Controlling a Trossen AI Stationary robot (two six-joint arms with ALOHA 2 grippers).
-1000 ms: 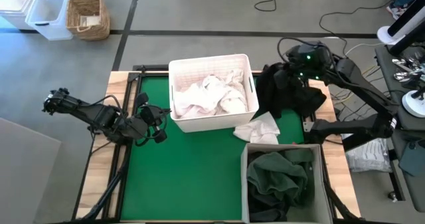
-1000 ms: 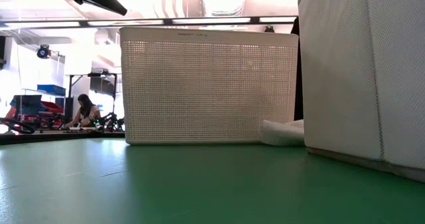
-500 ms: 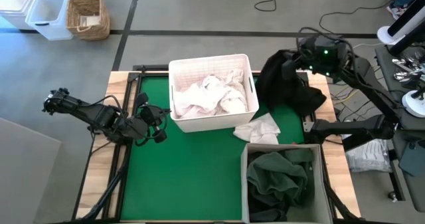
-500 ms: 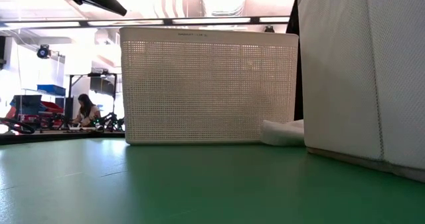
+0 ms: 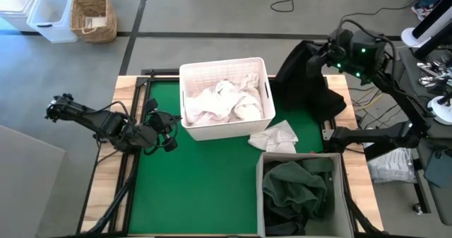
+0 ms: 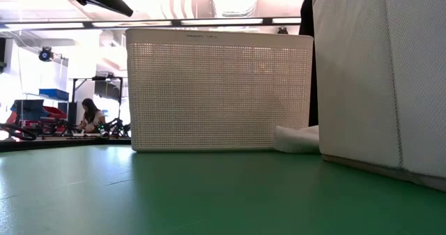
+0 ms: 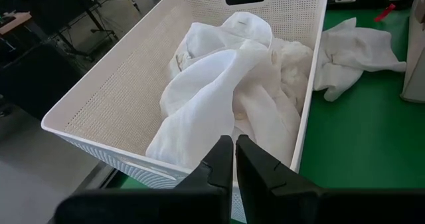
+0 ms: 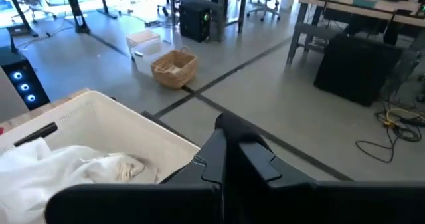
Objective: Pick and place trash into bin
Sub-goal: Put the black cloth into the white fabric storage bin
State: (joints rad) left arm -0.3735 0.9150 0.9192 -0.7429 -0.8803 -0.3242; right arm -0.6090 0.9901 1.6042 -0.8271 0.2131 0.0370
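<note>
While right gripper (image 5: 326, 53) lifts black garment (image 5: 305, 82) off table's (image 5: 205, 178) far-right edge.

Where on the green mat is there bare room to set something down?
Free: the green mat from the white tub forward, between the left end effector and grey bin. Crowded: right of the tub, with the white sheet and black garment.

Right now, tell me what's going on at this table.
The right gripper is shut on a black garment, holding it up off the table's far right corner. The left gripper waits shut beside the white basket, which holds white sheets. One white sheet lies on the green mat, and a green garment sits in the grey bin.
</note>
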